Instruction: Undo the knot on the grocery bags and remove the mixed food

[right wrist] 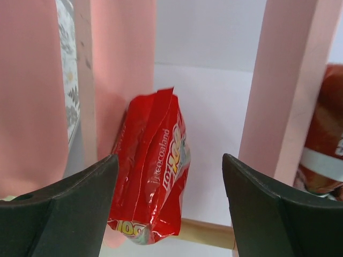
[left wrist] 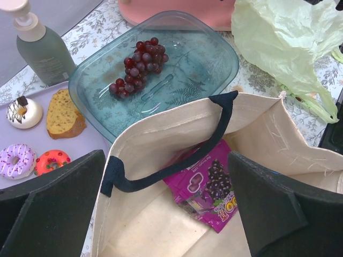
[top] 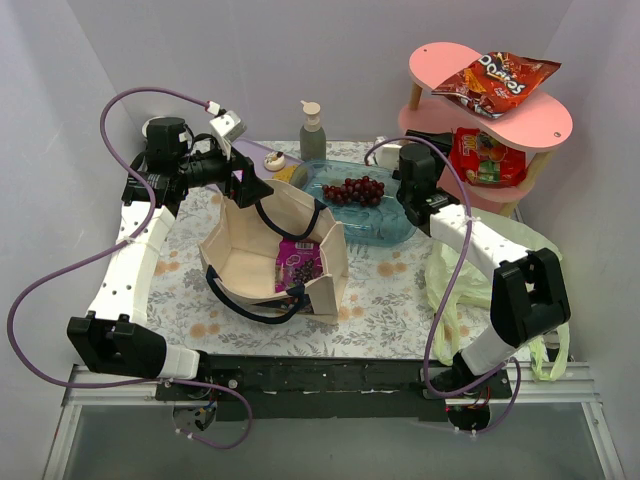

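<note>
The beige canvas tote (top: 240, 265) stands open at mid-table with a purple snack packet (top: 298, 262) on its floor. My left gripper (top: 243, 186) is open and empty over the tote's back rim. In the left wrist view the gripper (left wrist: 169, 214) straddles the navy handle (left wrist: 177, 166) above the packet (left wrist: 209, 187). Dark red grapes (top: 353, 190) lie in the blue tray (top: 395, 232). The pale-green plastic bag (top: 470, 265) lies slack at the right, and I see no knot. My right gripper (right wrist: 169, 209) is open and faces a red snack packet (right wrist: 153, 166) on the pink shelf.
A Doritos bag (top: 497, 80) lies on top of the pink shelf (top: 545, 125), with the red packet (top: 487, 158) below. A pump bottle (top: 312, 128) stands behind the tray. Pastries (left wrist: 59, 115) lie on a lilac mat to the left. Grey walls close in on both sides.
</note>
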You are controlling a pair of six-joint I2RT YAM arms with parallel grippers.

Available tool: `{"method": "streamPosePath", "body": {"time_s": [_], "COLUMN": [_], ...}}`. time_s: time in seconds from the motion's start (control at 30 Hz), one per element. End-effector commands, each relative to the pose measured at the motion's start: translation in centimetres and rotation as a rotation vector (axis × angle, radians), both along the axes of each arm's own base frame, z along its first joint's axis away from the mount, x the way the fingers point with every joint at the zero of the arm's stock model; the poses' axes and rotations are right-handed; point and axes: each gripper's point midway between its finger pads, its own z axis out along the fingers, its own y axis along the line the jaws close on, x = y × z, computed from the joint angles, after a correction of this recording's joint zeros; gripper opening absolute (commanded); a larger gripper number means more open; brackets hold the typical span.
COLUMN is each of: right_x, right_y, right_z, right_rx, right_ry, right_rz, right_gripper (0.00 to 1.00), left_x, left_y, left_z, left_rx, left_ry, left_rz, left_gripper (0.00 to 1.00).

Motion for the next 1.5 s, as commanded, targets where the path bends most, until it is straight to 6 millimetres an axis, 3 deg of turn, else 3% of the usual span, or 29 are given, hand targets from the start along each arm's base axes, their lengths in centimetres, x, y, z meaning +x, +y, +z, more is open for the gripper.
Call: {"method": "streamPosePath", "body": {"time_s": [0.0, 0.17, 0.33, 0.43, 0.53, 0.77, 0.9, 1.0, 1.07, 1.2, 1.27, 1.47], "right_x": [0.2, 0.9, 1.2, 1.3, 1.4, 1.5, 0.4, 0.1, -0.2, -0.3, -0.4, 0.6], "right_y": [-2.2, -4.3, -5.2, -5.5, -5.5, -3.3, -1.6, -0.2, 0.8, 2.0, 2.8, 3.1], "right_z": [1.1, -0.2, -1.3, -1.8, -2.1, -3.4, -3.5, -1.6, -1.8, 0.2, 0.3, 2.8], "right_rx": [0.04, 0.082, 0.102, 0.101, 0.088, 0.038, 0.004, -0.008, -0.012, -0.029, -0.028, -0.054], "right_ry": [-0.032, 0.0, 0.031, 0.052, 0.069, 0.174, 0.181, 0.107, 0.104, 0.015, 0.001, -0.082], "right_rz": [-0.076, -0.126, -0.154, -0.157, -0.145, 0.016, 0.168, 0.287, 0.364, 0.466, 0.544, 0.671], "right_gripper": [0.84, 0.7, 0.63, 0.43, 0.03, 0.01, 0.01, 0.01, 0.01, 0.01, 0.01, 0.01], "left_x": [-1.0, -0.9, -1.0, -0.9, -1.0, -1.0, -1.1, -1.1, -1.2, -1.0, -1.0, -0.8], "left_y": [0.0, 0.1, 0.0, 0.1, 0.1, 0.2, 0.2, 0.3, 0.3, 0.2, 0.2, 0.1], "left_z": [1.7, 1.6, 1.6, 1.6, 1.4, 1.0, 0.7, 0.7, 0.5, 0.3, 0.3, -0.2], "left_rx": [-0.014, -0.013, -0.012, -0.01, -0.009, -0.004, -0.003, -0.002, -0.004, -0.007, -0.007, -0.018], "left_ry": [-0.063, -0.06, -0.059, -0.058, -0.055, -0.044, -0.034, -0.031, -0.024, -0.012, -0.009, 0.017], "left_rz": [-0.019, -0.013, -0.011, -0.007, -0.004, 0.001, 0.001, 0.004, 0.004, 0.004, 0.005, 0.007], "left_gripper": [0.98, 0.98, 0.98, 0.98, 0.98, 0.98, 0.98, 0.98, 0.98, 0.98, 0.98, 0.98]}}
